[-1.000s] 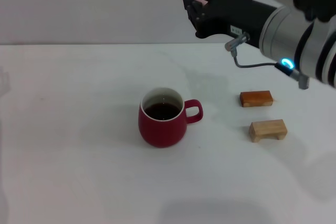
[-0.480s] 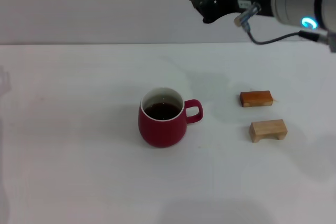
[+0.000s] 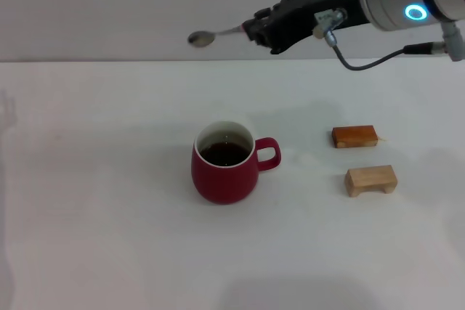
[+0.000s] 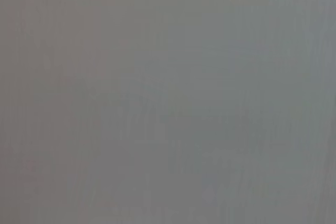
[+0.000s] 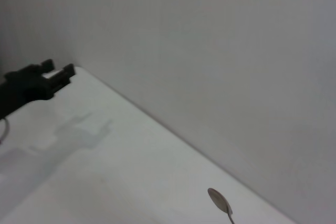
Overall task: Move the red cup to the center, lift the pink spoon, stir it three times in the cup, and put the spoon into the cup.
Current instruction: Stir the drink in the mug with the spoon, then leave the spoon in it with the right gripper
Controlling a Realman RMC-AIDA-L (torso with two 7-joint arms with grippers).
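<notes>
- Setting: I am looking down at a white table against a pale wall.
- Red cup: sitting near table centre, handle pointing to 3 o'clock, dark liquid inside.
- Pink spoon: riding in the air at 12 o'clock from the cup, well above it, lying nearly level, bowl leading toward 9 o'clock.
- Right gripper: fingers clamped on the spoon's handle; arm reaching in from 2 o'clock, forearm slanting down toward the grip.
- Left gripper: parked above the table, out of my head view; finger state I cannot tell.
- Wooden blocks: two, at 3 o'clock from the cup.
- Step in hand, as I judge it: I am tipping the bowl downward, centring over the mouth, then lowering clear of the rim.
</notes>
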